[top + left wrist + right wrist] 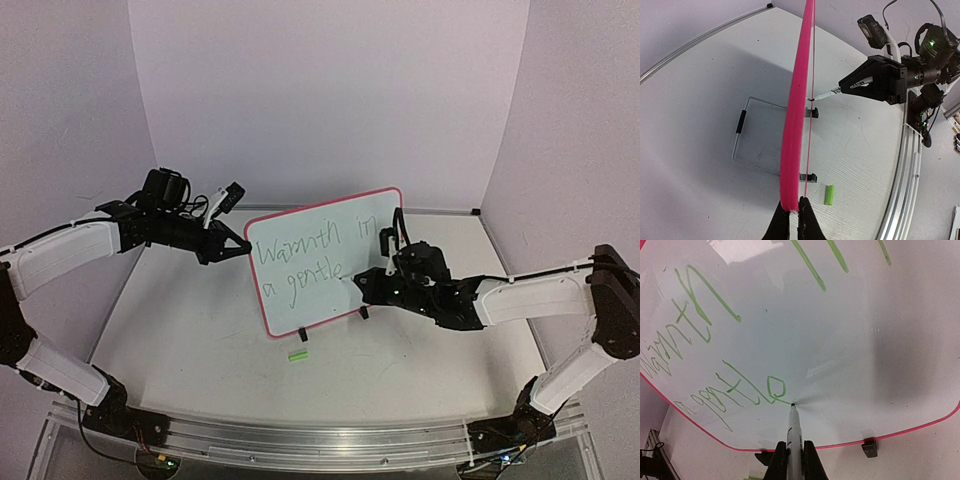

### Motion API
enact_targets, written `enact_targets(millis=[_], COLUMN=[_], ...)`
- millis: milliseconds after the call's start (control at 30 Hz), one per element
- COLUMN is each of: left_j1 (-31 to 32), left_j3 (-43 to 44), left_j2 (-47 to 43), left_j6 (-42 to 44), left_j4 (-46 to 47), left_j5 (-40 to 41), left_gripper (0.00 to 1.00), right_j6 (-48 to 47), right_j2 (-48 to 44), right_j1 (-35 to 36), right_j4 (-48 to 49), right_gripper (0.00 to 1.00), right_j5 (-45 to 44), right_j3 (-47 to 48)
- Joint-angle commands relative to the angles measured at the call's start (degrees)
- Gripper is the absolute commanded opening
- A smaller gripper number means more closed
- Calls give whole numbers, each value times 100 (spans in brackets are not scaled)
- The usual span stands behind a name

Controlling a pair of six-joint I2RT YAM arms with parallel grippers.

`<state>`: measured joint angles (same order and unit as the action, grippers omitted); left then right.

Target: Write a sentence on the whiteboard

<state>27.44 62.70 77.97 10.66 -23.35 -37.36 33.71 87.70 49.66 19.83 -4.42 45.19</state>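
Note:
The whiteboard (325,260) stands tilted on two black clip feet mid-table, pink frame, white face. The sentence (300,262) in green reads "Warmth in" above "a gentle". My left gripper (237,246) is shut on the board's left edge; in the left wrist view the jaws (794,210) pinch the pink frame (796,110) edge-on. My right gripper (366,284) is shut on a white marker (794,440), whose tip touches the board face (850,340) right at the end of "gentle" (740,390). The marker also shows in the left wrist view (827,93).
A green block lies on the table in front of the board, also seen in the left wrist view (829,194). A wire stand (747,137) props the board from behind. The table's metal rail (320,440) runs along the near edge.

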Motion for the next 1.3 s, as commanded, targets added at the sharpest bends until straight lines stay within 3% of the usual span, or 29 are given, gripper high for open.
enact_targets(millis=[0, 633, 800, 1067, 1267], left_j1=[150, 147, 147, 152, 148], left_j3=[-37, -38, -42, -42, -43], left_j2=[138, 149, 153, 131, 121], left_j6=[255, 255, 254, 269, 278], left_j4=[-689, -674, -667, -692, -712], left_j5=[212, 203, 217, 260, 297], left_gripper=[0, 0, 0, 0, 0], right_j6=[28, -114, -472, -830, -838], right_j2=[-121, -388, -740, -1225, -1340], right_j1=[-36, -58, -89, -581, -1064], right_j4=[29, 29, -19, -86, -68], right_gripper=[0, 0, 0, 0, 0], right_j5=[-552, -587, -133, 1297, 1627], right_j3=[-38, -84, -123, -375, -514])
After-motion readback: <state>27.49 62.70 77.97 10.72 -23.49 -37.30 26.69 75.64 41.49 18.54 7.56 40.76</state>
